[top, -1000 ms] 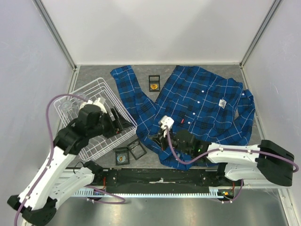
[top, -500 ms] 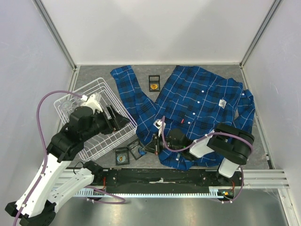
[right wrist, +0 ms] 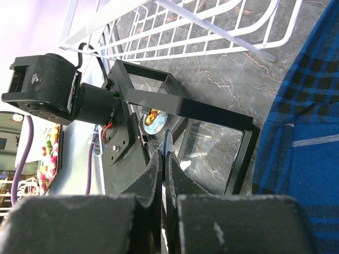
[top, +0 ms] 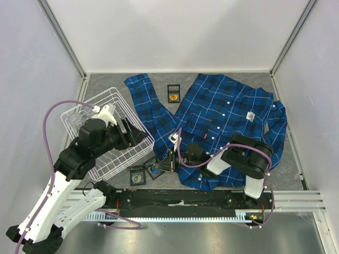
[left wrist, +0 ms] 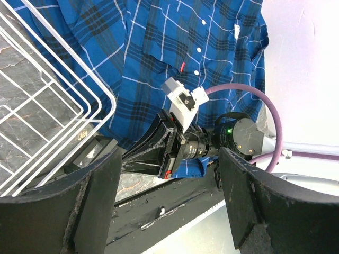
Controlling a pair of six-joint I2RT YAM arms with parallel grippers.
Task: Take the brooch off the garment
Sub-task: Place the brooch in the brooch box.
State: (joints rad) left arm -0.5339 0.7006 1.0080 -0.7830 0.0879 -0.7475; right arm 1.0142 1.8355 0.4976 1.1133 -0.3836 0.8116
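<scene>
The garment (top: pixel 228 119), a bright blue plaid shirt, lies spread over the right half of the table, its hem at the right edge of the right wrist view (right wrist: pixel 307 132). My right gripper (top: pixel 160 165) reaches left past the hem and hangs over a small open black box (top: pixel 154 169). Its fingers (right wrist: pixel 153 169) are shut on a thin pale disc seen edge-on, the brooch (right wrist: pixel 169 142). My left gripper (top: pixel 133 136) is open with nothing in it and hovers at the wire basket's near corner, looking down on the right arm (left wrist: pixel 183 140).
A white wire basket (top: pixel 100 145) stands at the left. A second small black box (top: pixel 136 175) with a round blue and orange badge (right wrist: pixel 153 117) lies beside the open one. A third box (top: pixel 174 93) sits at the back between sleeve and shirt body.
My right gripper has moved left, off the shirt's hem to above the open black box, still shut. The left arm shifted slightly left and stays open.
</scene>
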